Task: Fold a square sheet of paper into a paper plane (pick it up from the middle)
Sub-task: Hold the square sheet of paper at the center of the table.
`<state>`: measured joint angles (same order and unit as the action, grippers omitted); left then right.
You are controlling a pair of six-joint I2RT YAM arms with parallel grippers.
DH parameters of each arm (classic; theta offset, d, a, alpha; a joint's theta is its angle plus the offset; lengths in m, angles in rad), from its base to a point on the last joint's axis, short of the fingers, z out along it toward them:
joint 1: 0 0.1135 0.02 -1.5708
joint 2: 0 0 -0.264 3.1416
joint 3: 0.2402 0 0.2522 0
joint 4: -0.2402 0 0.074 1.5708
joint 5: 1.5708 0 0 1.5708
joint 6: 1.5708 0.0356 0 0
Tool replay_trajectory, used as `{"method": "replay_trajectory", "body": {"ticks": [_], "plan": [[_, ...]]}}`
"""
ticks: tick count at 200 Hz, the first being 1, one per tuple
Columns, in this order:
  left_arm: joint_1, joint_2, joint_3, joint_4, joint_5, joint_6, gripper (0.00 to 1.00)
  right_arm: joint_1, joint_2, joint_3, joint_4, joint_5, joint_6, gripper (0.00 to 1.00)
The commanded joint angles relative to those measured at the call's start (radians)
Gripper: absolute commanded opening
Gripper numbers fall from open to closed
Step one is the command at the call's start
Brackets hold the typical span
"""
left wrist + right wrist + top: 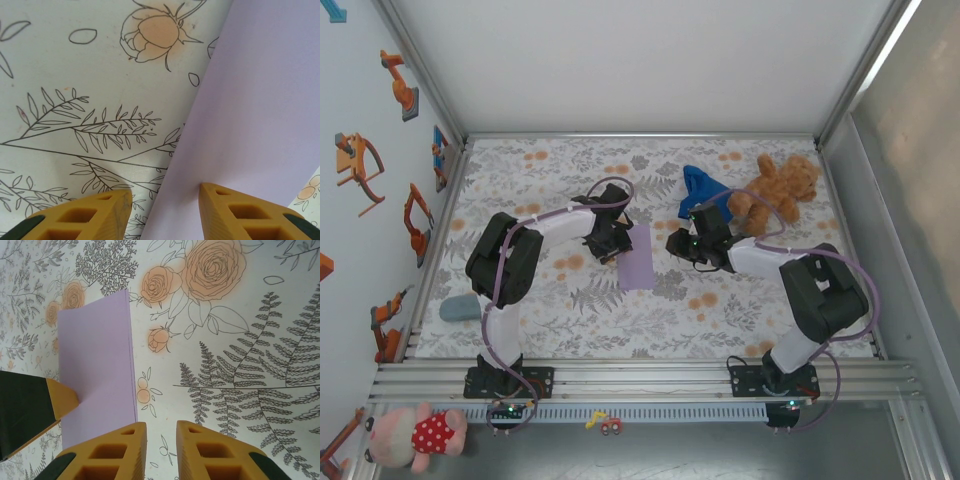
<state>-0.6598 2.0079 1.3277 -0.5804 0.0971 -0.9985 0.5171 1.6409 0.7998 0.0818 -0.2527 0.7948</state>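
The lavender sheet of paper lies flat on the flowered tablecloth as a narrow upright rectangle. In the right wrist view the paper shows a doubled layer along its long edge. My left gripper is open and low over the paper's left edge. In its own view the left gripper has one fingertip on the paper and the other over the cloth. My right gripper hovers just right of the sheet. Up close, the right gripper is narrowly open with only tablecloth in the gap.
A brown teddy bear and a deep blue cloth lie at the back right, close behind the right arm. A grey-blue lump sits by the left wall. Metal-framed walls enclose the table on three sides.
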Motion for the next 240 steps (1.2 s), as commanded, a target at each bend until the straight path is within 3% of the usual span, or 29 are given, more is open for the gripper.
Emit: {"method": "replay_trajectory", "body": {"ticks": [1,145,240], "plan": [[-0.004,0.206,-0.091,0.005,-0.042,-0.014,0.43,-0.001,0.028,-0.003,0.043,-0.049,-0.003,0.22],[-0.004,0.215,-0.097,0.009,-0.03,-0.004,0.43,0.058,0.273,0.151,0.187,-0.261,0.064,0.07],[-0.006,0.222,-0.097,0.011,-0.021,0.009,0.43,0.06,0.308,0.133,0.121,-0.206,0.055,0.02]]}}
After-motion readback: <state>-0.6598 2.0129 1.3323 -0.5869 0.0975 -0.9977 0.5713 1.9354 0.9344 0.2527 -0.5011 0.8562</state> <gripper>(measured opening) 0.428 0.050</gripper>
